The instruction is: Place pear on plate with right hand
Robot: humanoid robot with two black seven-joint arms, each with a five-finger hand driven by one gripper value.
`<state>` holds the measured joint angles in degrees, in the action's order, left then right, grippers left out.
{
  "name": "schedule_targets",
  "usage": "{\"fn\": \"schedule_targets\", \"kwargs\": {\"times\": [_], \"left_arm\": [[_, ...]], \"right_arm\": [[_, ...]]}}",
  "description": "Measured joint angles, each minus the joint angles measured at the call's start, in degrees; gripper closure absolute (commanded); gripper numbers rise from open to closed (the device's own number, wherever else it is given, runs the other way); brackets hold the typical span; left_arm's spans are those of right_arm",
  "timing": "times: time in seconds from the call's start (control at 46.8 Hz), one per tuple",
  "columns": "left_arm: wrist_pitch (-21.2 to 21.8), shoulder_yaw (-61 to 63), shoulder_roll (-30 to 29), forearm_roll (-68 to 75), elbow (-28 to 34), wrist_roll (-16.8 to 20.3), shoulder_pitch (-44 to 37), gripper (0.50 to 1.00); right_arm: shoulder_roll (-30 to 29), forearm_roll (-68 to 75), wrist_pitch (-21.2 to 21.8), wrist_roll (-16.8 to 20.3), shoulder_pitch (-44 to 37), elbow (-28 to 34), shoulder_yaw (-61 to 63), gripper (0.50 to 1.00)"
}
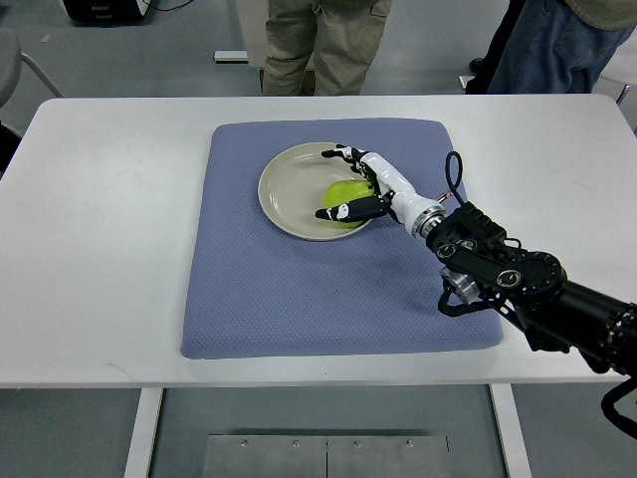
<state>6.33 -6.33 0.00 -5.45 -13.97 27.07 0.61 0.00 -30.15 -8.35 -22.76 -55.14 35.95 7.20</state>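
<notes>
Grey floor filled the top of the frame behind a white table point(100, 229), with a dark chair edge point(8, 60) at the far upper left and two people standing past the far edge, one in khaki trousers point(323, 40) at upper centre and one in jeans point(557, 45) at upper right. On the table lay a blue mat point(259, 299), covering the middle of the frame. A cream plate point(289, 189) sat on the upper middle of the mat. A green pear point(346, 191) rested on the right part of the plate, inside the rim. The right hand point(358, 184) was over the pear, its fingers point(338, 211) curved round it on the near and far sides, but it was open around the fruit, though the exact contact was hard to make out. Its white wrist ran down to the right into the black arm point(518, 284), which entered from the lower right edge, with a black cable loop point(454, 171) above the wrist.
</notes>
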Motion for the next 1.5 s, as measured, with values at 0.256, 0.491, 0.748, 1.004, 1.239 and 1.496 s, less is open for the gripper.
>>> {"fn": "schedule_targets", "kwargs": {"times": [0.256,0.491,0.748,1.004,1.239,1.496], "left_arm": [[0.0,0.0,0.0,0.0,0.0,0.0,0.0,0.5],[0.0,0.0,0.0,0.0,0.0,0.0,0.0,0.5],[0.0,0.0,0.0,0.0,0.0,0.0,0.0,0.5],[0.0,0.0,0.0,0.0,0.01,0.0,-0.01,0.5],[0.0,0.0,0.0,0.0,0.0,0.0,0.0,0.5],[0.0,0.0,0.0,0.0,0.0,0.0,0.0,0.5]], "right_arm": [[0.0,0.0,0.2,0.08,-0.48,0.01,0.08,0.5],[0.0,0.07,0.78,0.02,-0.56,-0.04,0.25,0.5],[4.83,1.27,2.32,-0.02,-0.58,0.0,2.9,0.5],[10.62,4.08,3.07,-0.02,-0.36,-0.01,3.97,0.502],[14.03,8.45,3.07,0.02,0.03,-0.06,4.27,0.5],[15.62,12.33,2.99,4.97,2.52,-0.08,14.21,0.5]]}}
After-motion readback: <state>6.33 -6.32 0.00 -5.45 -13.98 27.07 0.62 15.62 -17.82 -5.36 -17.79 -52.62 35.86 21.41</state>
